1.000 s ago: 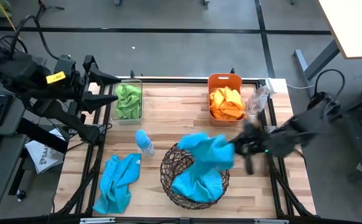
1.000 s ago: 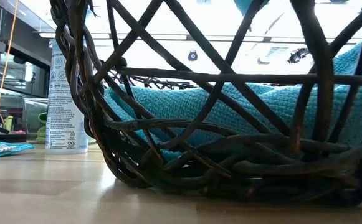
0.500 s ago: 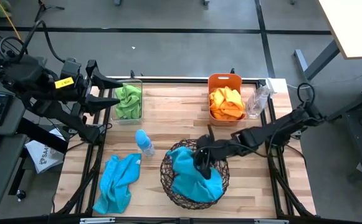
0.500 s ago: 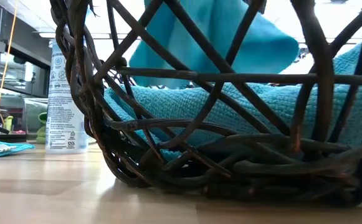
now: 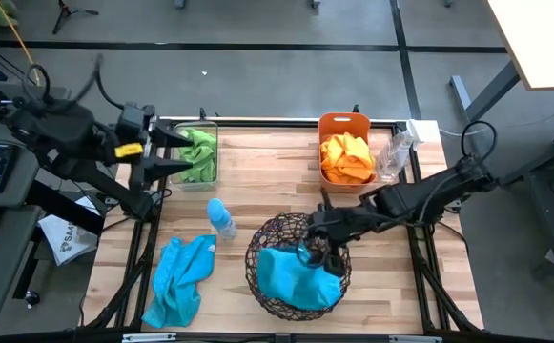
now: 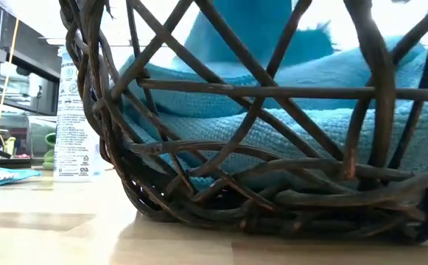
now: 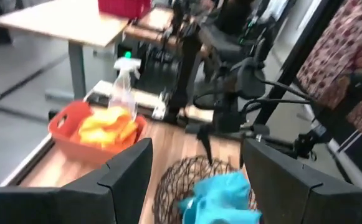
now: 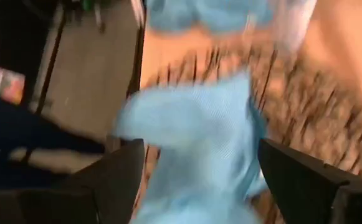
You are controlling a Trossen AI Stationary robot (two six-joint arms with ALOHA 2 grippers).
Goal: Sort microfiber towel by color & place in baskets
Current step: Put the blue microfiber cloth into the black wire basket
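A turquoise towel [image 5: 291, 278] lies bunched in the round dark wire basket [image 5: 257, 250] at the table's near middle, on top of another turquoise cloth [image 6: 272, 125]. My right gripper [image 5: 320, 236] hangs open over the basket's far rim, its fingers wide apart above the towel [image 8: 193, 130]. A second turquoise towel [image 5: 181, 278] lies spread flat on the table at the near left. Green towels [image 5: 196, 152] fill the clear bin, and orange towels [image 5: 345, 157] fill the salmon basket [image 5: 343, 121]. My left gripper [image 5: 186, 152] stands open, raised beside the clear bin. My right gripper has its fingers [image 8: 121, 171] spread on either side of the turquoise towel's upper hump [image 6: 250, 29], coming from above and the table's right. I cannot tell whether a finger touches the cloth.
A small blue-capped clear bottle [image 5: 221, 219] stands between the spread towel and the wire basket. A spray bottle [image 5: 396, 152] stands at the far right beside the salmon basket. Bare wood shows in the table's middle, between the bins and the wire basket.
My right gripper has moved a little from the wire basket's right rim to over the basket, come down, and opened. The turquoise towel it carried has dropped from hanging above the basket into it. My left gripper has tipped down a little beside the clear bin.
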